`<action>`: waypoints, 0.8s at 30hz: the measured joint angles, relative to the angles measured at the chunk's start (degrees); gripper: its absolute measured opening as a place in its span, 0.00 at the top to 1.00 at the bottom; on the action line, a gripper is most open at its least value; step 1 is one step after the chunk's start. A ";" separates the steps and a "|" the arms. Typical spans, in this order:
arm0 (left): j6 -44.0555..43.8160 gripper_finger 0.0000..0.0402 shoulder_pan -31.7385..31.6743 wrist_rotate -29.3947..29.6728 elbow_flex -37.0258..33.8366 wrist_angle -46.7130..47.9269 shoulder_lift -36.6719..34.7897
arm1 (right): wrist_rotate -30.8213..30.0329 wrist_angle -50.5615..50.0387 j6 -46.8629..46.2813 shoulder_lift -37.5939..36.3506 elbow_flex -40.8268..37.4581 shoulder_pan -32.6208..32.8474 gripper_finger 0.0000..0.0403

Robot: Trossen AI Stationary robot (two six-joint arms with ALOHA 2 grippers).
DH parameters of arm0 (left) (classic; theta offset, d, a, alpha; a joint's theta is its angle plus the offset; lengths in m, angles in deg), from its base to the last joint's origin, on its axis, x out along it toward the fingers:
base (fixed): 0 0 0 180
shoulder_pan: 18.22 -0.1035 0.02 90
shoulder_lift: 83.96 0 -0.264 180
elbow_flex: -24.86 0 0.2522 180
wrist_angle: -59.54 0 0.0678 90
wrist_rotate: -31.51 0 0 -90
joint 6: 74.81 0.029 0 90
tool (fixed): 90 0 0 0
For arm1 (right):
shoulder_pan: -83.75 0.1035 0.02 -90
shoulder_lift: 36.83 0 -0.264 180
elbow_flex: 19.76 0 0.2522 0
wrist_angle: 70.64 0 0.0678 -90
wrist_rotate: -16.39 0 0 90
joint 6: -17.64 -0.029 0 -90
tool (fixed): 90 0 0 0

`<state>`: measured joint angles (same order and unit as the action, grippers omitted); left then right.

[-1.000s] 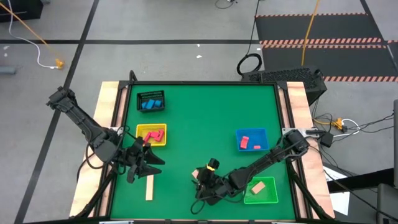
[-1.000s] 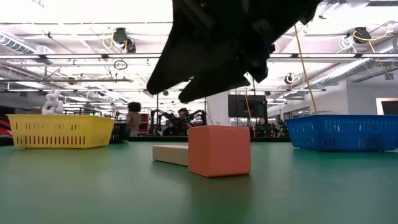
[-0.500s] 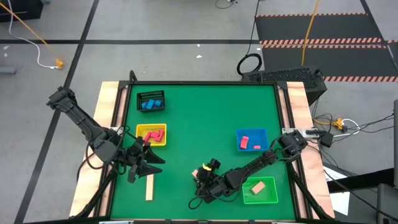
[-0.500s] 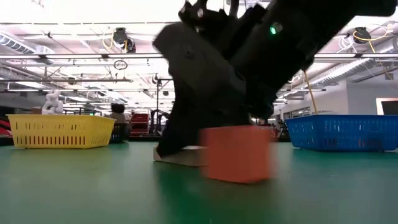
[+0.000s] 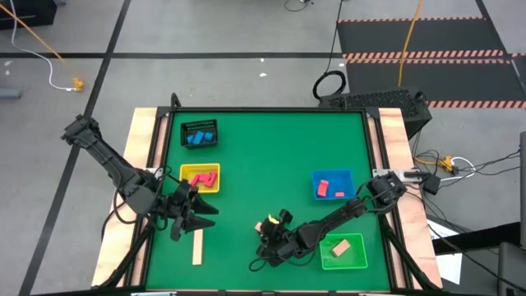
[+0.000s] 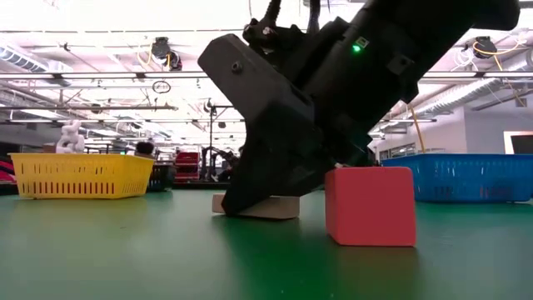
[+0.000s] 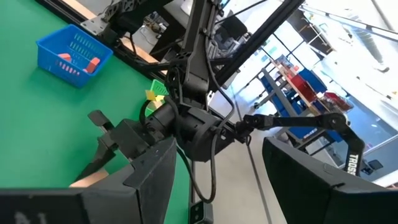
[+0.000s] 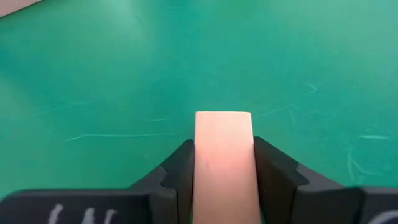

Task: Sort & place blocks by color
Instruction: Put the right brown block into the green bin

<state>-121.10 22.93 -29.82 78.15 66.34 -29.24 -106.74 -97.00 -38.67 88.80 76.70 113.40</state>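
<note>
My right gripper (image 5: 265, 242) is low over the green table near its front middle, shut on a pale tan block (image 8: 224, 149). The block lies flat on the table in the low view (image 6: 271, 207). A red cube (image 6: 371, 206) stands on the table right beside it, clear of the fingers. My left gripper (image 5: 193, 217) is open and empty at the front left, just beyond a long tan bar (image 5: 197, 247) that lies flat on the table. My right gripper pinches the tan block's two opposite long sides (image 8: 198, 155) between its two fingers (image 8: 180, 168). The fingers lie along the block and slant down at it from the table's right (image 6: 250, 192). The block rests flat on the table.
A black wire basket (image 5: 200, 134) with blue blocks stands at the far left. A yellow tray (image 5: 201, 178) with red and pink blocks is at the left, a blue tray (image 5: 333, 185) with red blocks at the right, and a green tray (image 5: 343, 252) with a tan block at the front right.
My right gripper has come down toward the table and a little toward its left edge, onto the tan block. The red cube has slid along the table toward its right and near edge, from in front of the tan block to beside it.
</note>
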 joint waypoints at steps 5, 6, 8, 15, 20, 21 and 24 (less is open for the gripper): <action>0.10 0.40 -0.72 0.04 0.00 -0.02 0.00 | 1.94 -0.44 0.68 -1.93 -0.18 -0.44 0.72; 0.10 0.40 -0.78 0.04 0.00 -0.02 0.00 | 3.02 -0.62 1.27 -2.69 -0.25 -0.62 0.72; -0.08 0.40 -1.07 0.04 0.00 -0.01 0.00 | 4.76 -1.19 2.71 -4.64 -0.34 -0.99 0.72; -1.43 0.40 -2.76 0.02 0.00 0.04 0.00 | 9.06 -7.83 4.90 -14.34 -0.27 -3.11 0.72; -1.43 0.40 -3.39 0.00 0.00 0.24 0.00 | 13.25 -17.31 4.49 -23.44 -0.25 -3.42 0.72; -1.45 0.40 -3.38 -0.16 0.00 0.42 0.00 | 14.27 -19.40 4.34 -25.18 -0.25 -3.29 0.72; -2.23 0.40 -3.25 -1.02 0.00 1.81 0.00 | 17.62 -25.21 2.01 -30.45 -0.39 -2.71 0.72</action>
<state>-123.33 19.68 -30.84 78.15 68.15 -29.24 -89.12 -122.21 -36.66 58.35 76.31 110.70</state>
